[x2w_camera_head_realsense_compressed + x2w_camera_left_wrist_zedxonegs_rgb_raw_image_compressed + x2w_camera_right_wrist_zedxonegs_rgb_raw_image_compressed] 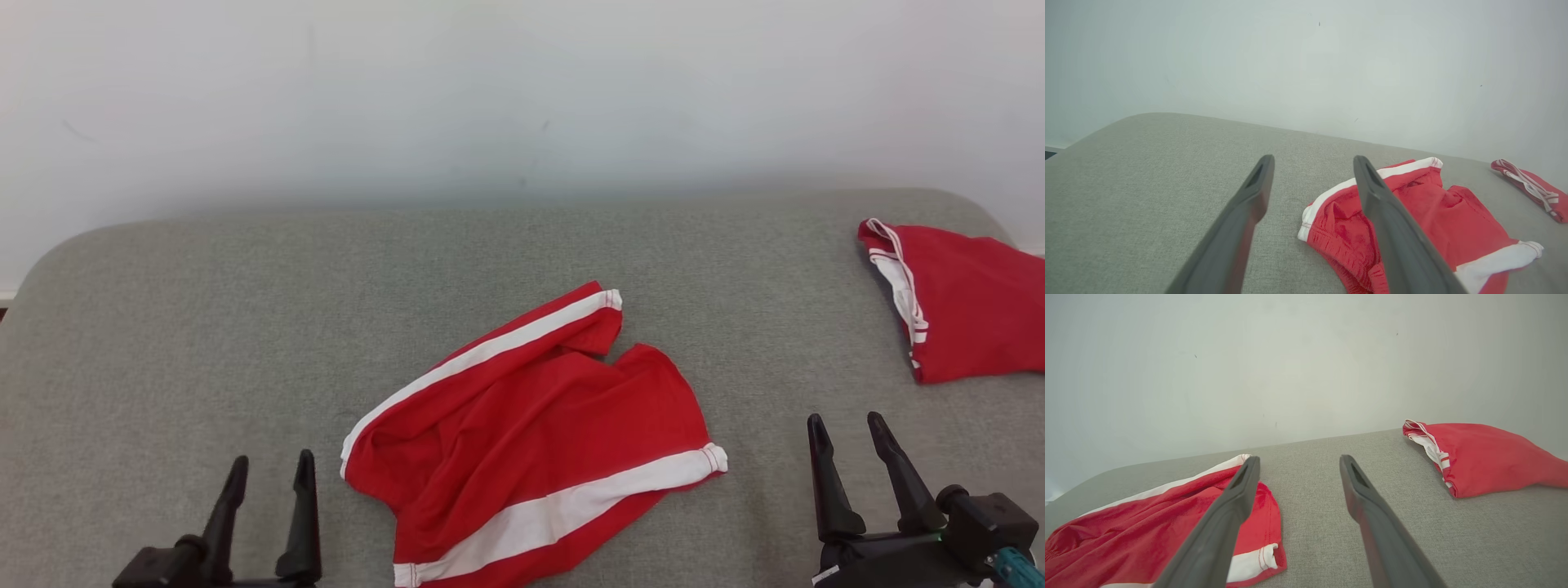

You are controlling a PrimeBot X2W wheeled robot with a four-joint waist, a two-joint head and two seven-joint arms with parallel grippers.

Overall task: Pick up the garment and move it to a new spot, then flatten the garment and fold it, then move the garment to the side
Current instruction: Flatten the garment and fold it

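Softly rumpled garment [531,425] on woven upholstery [204,327]

This looks like a plain indoor room, maybe a test space or a home — a wide grey fabric-covered surface [204,327] with rounded corners stands against a bare white wall [490,98].

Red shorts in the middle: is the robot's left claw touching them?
Apart. The head view shows a strip of bare grey cushion between the open left gripper and the nearest edge of the red shorts.
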